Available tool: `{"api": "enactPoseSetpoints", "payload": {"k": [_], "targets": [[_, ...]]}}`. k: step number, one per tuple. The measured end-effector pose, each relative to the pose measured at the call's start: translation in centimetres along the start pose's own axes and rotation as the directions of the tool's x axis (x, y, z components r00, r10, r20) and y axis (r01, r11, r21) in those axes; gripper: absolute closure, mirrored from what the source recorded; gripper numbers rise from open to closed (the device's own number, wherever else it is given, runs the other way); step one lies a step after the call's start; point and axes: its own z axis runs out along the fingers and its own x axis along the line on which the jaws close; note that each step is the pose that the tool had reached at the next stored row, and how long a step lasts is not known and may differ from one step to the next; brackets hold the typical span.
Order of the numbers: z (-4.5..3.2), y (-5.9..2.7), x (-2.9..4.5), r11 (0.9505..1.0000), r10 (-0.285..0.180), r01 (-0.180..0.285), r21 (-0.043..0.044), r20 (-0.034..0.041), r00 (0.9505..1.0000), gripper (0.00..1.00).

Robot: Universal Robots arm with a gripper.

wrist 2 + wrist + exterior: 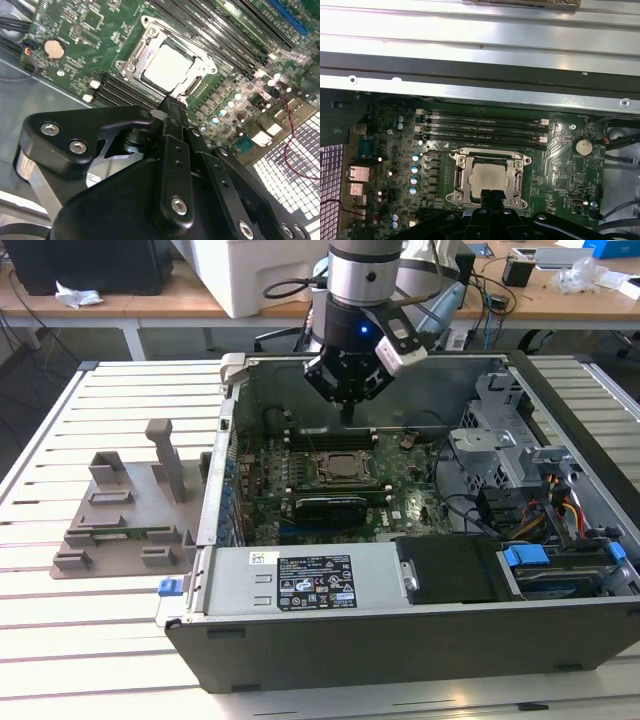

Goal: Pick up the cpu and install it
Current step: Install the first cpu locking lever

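The cpu (491,176), a square chip with a silvery top, lies flat inside the metal socket frame (461,180) on the green motherboard; it also shows in the second wrist view (167,67) and in the exterior view (345,466). My gripper (347,416) hangs inside the open computer case, a short way above the socket's edge. Its two black fingers are pressed together at their tips in both wrist views (172,102) (491,195), with nothing between them. They cover one edge of the socket.
Memory slots (482,127) run beside the socket, and a coin battery (582,146) sits farther off. A black card (330,505), the power supply (300,580) and a drive cage (500,440) crowd the case. A grey fixture tray (120,520) lies at the exterior view's left.
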Motion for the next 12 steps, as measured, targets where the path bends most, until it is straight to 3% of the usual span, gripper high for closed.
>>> {"api": "enactPoseSetpoints", "payload": {"k": [6, 12], "targets": [[0.22, 0.39, 1.57, 1.0000, 0.000, 0.000, -0.0001, 0.0001, 1.0000, 0.89], [0.40, 0.61, 2.37, 1.0000, 0.000, 0.000, 0.0000, 0.0000, 1.0000, 0.89]]}}
